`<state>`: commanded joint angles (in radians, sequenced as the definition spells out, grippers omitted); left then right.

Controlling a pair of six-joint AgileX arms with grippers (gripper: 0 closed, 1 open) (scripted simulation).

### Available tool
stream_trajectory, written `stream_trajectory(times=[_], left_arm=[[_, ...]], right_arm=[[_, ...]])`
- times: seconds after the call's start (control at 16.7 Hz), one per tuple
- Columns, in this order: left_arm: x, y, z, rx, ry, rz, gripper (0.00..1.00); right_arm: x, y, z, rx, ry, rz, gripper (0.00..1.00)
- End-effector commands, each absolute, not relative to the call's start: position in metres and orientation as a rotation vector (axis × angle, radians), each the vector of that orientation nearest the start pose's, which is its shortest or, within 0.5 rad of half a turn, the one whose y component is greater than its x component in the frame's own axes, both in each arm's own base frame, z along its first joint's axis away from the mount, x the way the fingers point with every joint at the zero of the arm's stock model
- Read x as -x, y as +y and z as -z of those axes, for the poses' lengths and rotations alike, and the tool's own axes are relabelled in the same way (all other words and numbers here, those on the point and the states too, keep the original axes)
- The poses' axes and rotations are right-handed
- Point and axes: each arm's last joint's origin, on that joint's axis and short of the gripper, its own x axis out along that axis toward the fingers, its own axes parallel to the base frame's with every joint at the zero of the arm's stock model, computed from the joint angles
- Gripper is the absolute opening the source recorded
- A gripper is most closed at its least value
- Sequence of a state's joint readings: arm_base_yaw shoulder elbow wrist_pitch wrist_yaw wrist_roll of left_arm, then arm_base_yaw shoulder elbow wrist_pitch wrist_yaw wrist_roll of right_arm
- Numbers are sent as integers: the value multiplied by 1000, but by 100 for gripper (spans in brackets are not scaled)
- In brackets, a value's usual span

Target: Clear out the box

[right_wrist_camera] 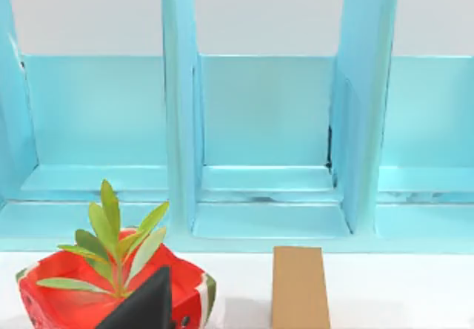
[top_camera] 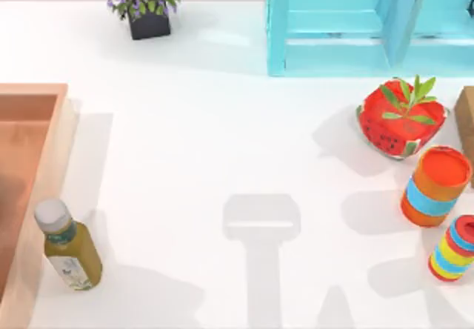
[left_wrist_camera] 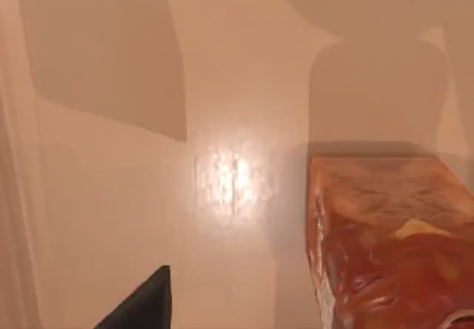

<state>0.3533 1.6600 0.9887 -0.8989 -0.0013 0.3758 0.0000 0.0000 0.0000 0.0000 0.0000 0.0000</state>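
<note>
The box (top_camera: 37,92) lies at the table's left edge, cut off by the top view, with pale tan rims and an orange-brown floor. A bottle (top_camera: 70,249) of olive-yellow liquid with a grey cap stands against the box's right rim, whether on it or beside it I cannot tell. In the left wrist view, a glossy orange-red pack (left_wrist_camera: 385,247) lies on a pale tan surface, with a dark tip of my left gripper (left_wrist_camera: 141,307) a short way from it. A dark tip of my right gripper (right_wrist_camera: 144,303) hangs over the watermelon-patterned pot (right_wrist_camera: 52,303).
A turquoise shelf (top_camera: 348,25) spans the back right. The watermelon pot with a green plant (top_camera: 402,118), an orange can (top_camera: 437,184), a striped can (top_camera: 453,249) and a brown block (top_camera: 466,118) crowd the right side. A purple flower pot (top_camera: 147,7) sits at the back.
</note>
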Motion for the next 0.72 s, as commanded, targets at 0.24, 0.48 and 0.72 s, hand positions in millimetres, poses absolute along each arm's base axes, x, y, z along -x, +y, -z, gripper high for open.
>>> stream_trajectory(times=[0.24, 0.48, 0.72], left_arm=[[-262, 96, -132, -18, 1570, 15, 100], [-262, 96, -131, -17, 1571, 15, 100], [-262, 96, -131, -17, 1571, 15, 70]], right_arm=[[-106, -1, -160, 0, 0, 0, 100], [-106, -1, -160, 0, 0, 0, 100], [-106, -1, -160, 0, 0, 0, 100]])
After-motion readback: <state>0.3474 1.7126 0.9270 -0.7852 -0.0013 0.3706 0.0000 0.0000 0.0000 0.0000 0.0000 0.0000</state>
